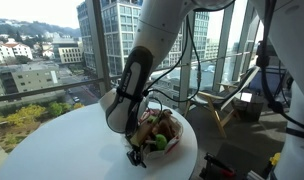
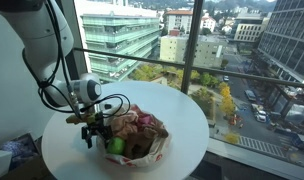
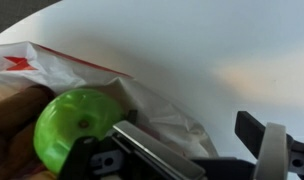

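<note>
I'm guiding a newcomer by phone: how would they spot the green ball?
On the round white table by the windows sits a white-and-red plastic bag. At its edge nearest the end effector lies the green ball, the only bright green thing among brownish contents.

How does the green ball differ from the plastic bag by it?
Colour: the green ball is bright green all over; the plastic bag is white with red print. Shape: the ball is round and smooth, the bag crumpled and thin. Role: the ball is a single item, the bag holds several. Both are on the white table.
</note>
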Action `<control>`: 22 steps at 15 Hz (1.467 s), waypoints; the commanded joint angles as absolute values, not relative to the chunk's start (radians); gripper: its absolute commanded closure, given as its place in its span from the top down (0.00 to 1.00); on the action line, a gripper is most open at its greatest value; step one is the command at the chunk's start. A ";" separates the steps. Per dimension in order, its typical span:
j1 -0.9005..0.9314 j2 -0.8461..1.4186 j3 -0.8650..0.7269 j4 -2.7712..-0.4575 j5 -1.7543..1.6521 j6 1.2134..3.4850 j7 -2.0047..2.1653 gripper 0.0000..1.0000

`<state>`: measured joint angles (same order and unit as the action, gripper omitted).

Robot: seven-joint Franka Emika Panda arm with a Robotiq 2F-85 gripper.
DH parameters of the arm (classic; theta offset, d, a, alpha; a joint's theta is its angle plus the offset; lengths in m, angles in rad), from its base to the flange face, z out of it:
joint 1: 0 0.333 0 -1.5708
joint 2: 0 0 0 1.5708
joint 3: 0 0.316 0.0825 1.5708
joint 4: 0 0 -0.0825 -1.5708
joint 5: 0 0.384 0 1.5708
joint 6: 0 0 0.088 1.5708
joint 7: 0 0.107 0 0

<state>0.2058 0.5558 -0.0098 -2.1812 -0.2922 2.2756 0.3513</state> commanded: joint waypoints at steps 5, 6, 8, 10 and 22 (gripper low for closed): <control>0.244 0.590 -0.068 -2.179 -0.345 2.307 0.438 0.66; 0.240 0.591 -0.067 -2.182 -0.338 2.308 0.430 0.58; 0.241 0.579 -0.070 -2.194 -0.343 2.334 0.433 0.42; 0.248 0.566 -0.080 -2.205 -0.360 2.358 0.441 0.27; -0.087 0.558 0.091 -2.144 0.124 2.257 -0.115 0.00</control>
